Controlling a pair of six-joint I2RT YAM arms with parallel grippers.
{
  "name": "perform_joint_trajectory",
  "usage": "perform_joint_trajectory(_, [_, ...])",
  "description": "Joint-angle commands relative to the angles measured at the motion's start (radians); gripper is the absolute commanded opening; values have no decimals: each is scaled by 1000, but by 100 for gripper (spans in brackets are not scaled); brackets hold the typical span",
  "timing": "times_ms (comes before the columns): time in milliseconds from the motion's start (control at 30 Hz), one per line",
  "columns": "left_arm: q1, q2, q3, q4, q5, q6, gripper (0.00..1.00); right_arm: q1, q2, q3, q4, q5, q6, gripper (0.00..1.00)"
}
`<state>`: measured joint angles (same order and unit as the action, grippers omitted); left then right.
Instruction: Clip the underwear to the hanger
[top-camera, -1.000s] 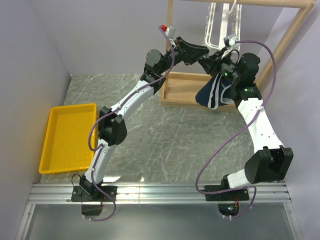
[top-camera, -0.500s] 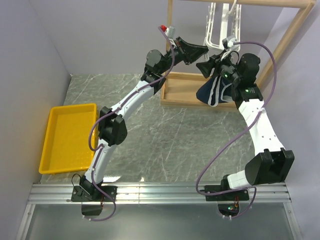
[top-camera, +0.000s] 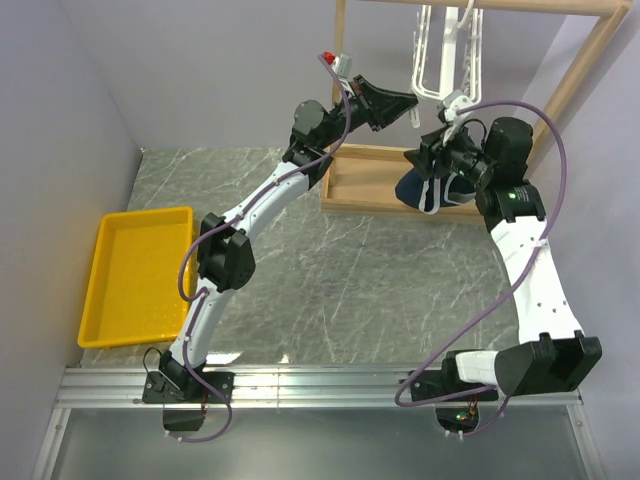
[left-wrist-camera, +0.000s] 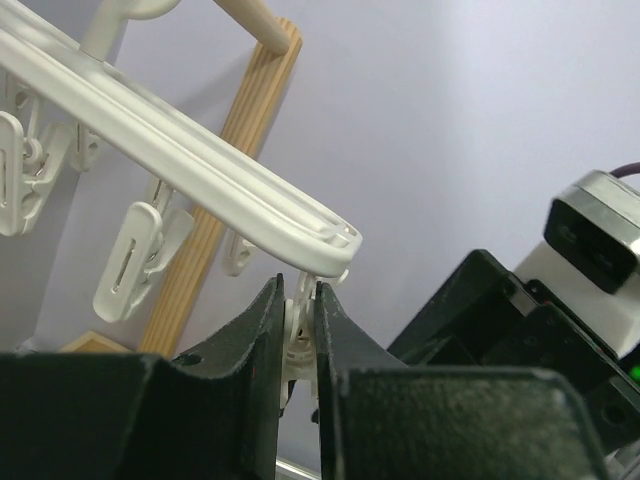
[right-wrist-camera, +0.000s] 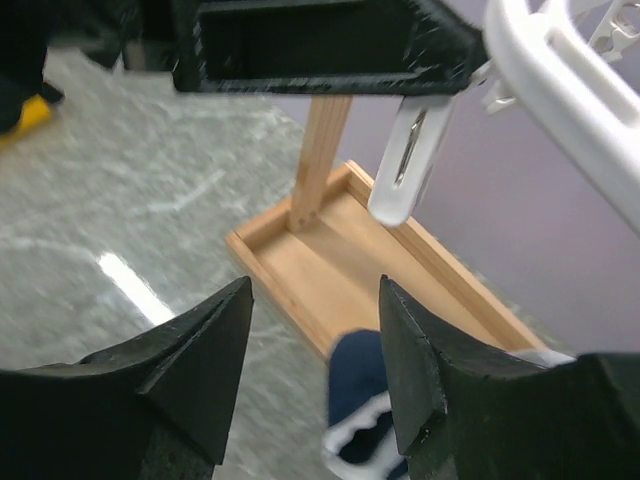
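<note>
The white hanger (top-camera: 440, 60) hangs from the wooden rack; it also shows in the left wrist view (left-wrist-camera: 200, 170) and the right wrist view (right-wrist-camera: 560, 70). My left gripper (top-camera: 412, 103) (left-wrist-camera: 298, 290) is shut on one of the hanger's small white clips (left-wrist-camera: 298, 330) at its end corner. My right gripper (top-camera: 418, 158) (right-wrist-camera: 315, 290) is open and empty. The navy underwear (top-camera: 415, 190) (right-wrist-camera: 360, 400) sits below the open jaws, apart from them and blurred, at the wooden base's near edge. The clip (right-wrist-camera: 405, 160) in my left gripper dangles empty just above.
The wooden rack's base tray (top-camera: 360, 185) (right-wrist-camera: 300, 270) stands at the back, with a slanted post (top-camera: 585, 70) at the right. A yellow tray (top-camera: 135, 275) lies at the left. The left gripper's black body (right-wrist-camera: 320, 45) hangs close above my right fingers.
My right gripper has let go of the underwear, which now sits lower by the wooden base. The right arm has swung back to the right. The left gripper stays on the clip.
</note>
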<state>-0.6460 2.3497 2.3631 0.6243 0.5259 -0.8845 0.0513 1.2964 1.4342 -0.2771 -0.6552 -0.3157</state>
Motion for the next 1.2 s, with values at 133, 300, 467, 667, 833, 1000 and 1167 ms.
perform_joint_trajectory(133, [-9,-13,19,26,6,18,0,-7,-141,-110,-183,5,-389,56])
perform_joint_trajectory(300, [-11,-21,13,23,13,27,0,-5,-236,-244,-264,-23,-810,55])
perform_joint_trajectory(467, [-14,-20,21,15,11,36,0,-14,-256,-342,-330,-67,-1246,61])
perform_joint_trajectory(667, [-15,-27,12,9,19,50,0,-47,-184,-360,-441,-104,-1627,63])
perform_joint_trajectory(833, [-14,-23,16,14,22,45,0,-116,-115,-328,-555,-71,-1845,65])
perform_joint_trajectory(1000, [-14,-24,12,17,25,41,0,-160,-69,-311,-619,-44,-2033,67])
perform_joint_trajectory(1167, [-9,-36,-16,23,29,36,0,-200,-49,-357,-559,-101,-2223,72])
